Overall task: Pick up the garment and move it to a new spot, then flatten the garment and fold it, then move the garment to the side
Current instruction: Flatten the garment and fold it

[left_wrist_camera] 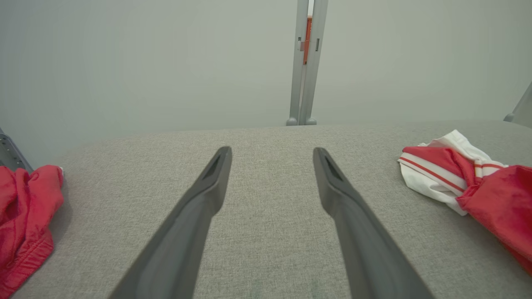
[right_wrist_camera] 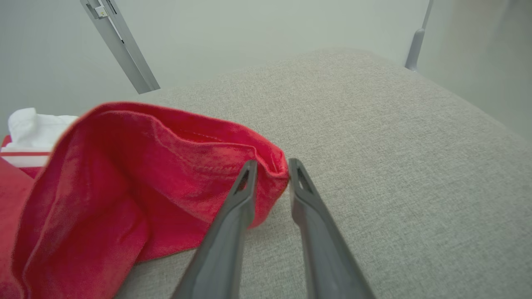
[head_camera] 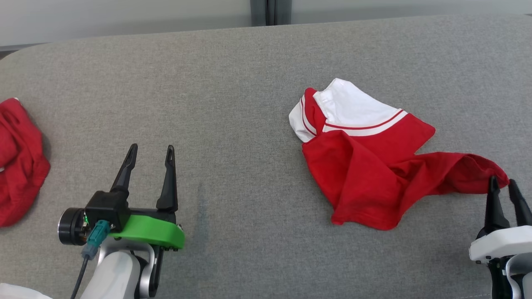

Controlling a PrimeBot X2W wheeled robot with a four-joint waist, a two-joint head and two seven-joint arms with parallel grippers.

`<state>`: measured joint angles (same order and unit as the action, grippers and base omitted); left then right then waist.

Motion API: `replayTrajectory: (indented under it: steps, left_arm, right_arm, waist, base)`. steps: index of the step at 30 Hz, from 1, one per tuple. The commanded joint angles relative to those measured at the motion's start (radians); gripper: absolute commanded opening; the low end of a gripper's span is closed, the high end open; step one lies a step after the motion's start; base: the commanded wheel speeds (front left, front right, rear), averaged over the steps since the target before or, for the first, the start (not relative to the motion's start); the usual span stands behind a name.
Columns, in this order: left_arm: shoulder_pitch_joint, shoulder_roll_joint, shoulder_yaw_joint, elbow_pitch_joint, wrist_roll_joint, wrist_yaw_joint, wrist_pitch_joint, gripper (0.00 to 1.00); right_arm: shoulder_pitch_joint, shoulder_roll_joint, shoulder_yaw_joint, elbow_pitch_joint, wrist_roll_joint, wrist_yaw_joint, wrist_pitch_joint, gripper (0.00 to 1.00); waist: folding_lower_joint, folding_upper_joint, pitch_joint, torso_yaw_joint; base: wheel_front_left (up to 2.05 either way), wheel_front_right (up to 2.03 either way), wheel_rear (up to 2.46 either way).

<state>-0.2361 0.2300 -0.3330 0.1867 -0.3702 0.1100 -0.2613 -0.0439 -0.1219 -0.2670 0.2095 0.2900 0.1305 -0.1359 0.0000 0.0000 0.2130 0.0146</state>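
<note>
My right gripper (head_camera: pixel 503 182) sits at the right-hand tip of the garment (head_camera: pixel 365 166). Its two fingers are a narrow gap apart, and the red hem pokes in between the tips. Are they pinching the cloth or just flanking it? I can't tell. The garment lies crumpled on the grey padded surface (head_camera: pixel 249 104), right of centre. Its white striped part is on the far side and the red body is bunched toward me. One red tail stretches right to my fingertips and stands up a little at that end. My left gripper (head_camera: pixel 151 147) is over bare grey surface, well apart from the garment, fingers spread wide with nothing between them. A second red cloth (head_camera: pixel 18 162) lies at the left edge.
</note>
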Motion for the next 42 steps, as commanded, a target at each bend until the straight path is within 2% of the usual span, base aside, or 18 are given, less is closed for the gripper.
replayTrajectory:
  steps: [1, 7, 11, 14, 21, 42]
  left_arm:
    - [0.000, 0.003, 0.003, 0.001, 0.001, -0.002, -0.004, 1.00]
    - [0.025, 0.012, 0.012, 0.005, -0.007, 0.002, -0.004, 1.00]
    - [0.047, 0.019, 0.019, 0.004, -0.014, 0.008, -0.004, 1.00]
    - [0.059, 0.020, 0.018, 0.004, -0.016, 0.011, -0.004, 1.00]
    - [0.095, 0.027, 0.017, 0.000, -0.024, 0.019, 0.000, 1.00]
    - [0.098, 0.041, 0.003, -0.028, -0.030, 0.032, 0.010, 1.00]
  right_arm:
    - [0.004, 0.005, 0.001, -0.017, -0.002, 0.000, -0.023, 1.00]
    - [0.028, -0.019, 0.071, -0.176, -0.036, 0.000, -0.076, 1.00]
    - [0.049, -0.037, 0.142, -0.290, -0.075, 0.000, -0.039, 1.00]
    - [0.064, -0.039, 0.185, -0.331, -0.090, 0.000, -0.009, 1.00]
    - [0.102, -0.020, 0.248, -0.346, -0.081, 0.000, 0.030, 1.00]
    - [0.094, -0.013, 0.254, -0.334, -0.067, 0.000, 0.038, 1.00]
  waist:
    - [0.0000, 0.0000, -0.003, -0.004]
    - [0.0000, 0.0000, -0.032, -0.017]
    - [0.0000, 0.0000, -0.057, -0.022]
    - [0.0000, 0.0000, -0.076, -0.020]
    - [0.0000, 0.0000, -0.116, -0.013]
    - [0.0000, 0.0000, -0.106, -0.013]
  base:
    - [0.00, 0.00, 0.00]
    - [0.00, 0.00, 0.00]
    - [0.00, 0.00, 0.00]
    - [0.00, 0.00, 0.00]
    - [0.00, 0.00, 0.00]
    - [0.00, 0.00, 0.00]
